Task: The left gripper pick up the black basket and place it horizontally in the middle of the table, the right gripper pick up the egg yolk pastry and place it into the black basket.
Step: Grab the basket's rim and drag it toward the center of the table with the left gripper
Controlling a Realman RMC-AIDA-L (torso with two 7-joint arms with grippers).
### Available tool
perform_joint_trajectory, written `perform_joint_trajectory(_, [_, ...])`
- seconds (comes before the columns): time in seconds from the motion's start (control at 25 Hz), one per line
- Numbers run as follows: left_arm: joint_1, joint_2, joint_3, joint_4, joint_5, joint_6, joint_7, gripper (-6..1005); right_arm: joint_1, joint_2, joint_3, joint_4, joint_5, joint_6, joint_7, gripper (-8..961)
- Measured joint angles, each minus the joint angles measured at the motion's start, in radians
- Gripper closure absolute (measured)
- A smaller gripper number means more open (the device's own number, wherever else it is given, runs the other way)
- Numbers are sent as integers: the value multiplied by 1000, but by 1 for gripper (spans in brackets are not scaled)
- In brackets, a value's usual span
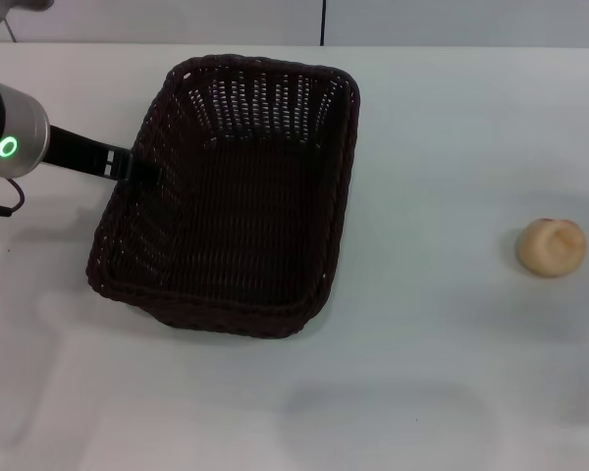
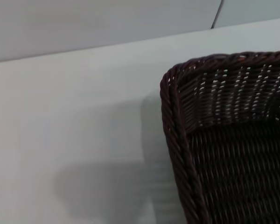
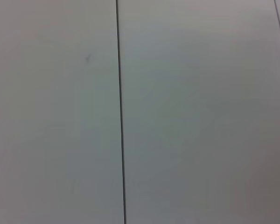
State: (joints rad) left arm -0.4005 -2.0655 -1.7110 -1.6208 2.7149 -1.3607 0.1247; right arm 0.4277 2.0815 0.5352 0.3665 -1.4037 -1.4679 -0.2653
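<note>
The black basket (image 1: 231,196) sits left of the table's (image 1: 442,373) middle, its long side running away from me and turned slightly. My left gripper (image 1: 130,167) reaches in from the left and is open at the basket's left rim. The left wrist view shows a far corner of the basket (image 2: 224,140) with a shadow beside it on the table. The egg yolk pastry (image 1: 551,246) lies alone at the table's right side, far from the basket. My right gripper is out of view; its wrist view shows only a plain pale surface with a dark seam (image 3: 120,116).
The table's far edge meets a grey wall (image 1: 422,20) behind the basket. A thin dark vertical line (image 1: 323,22) runs down the wall.
</note>
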Motion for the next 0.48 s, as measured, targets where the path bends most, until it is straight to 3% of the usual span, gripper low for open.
perform_joint_trajectory(0.48, [-11, 1, 2, 68, 0, 15, 6, 291, 3, 0, 3, 0, 0, -1, 0, 126])
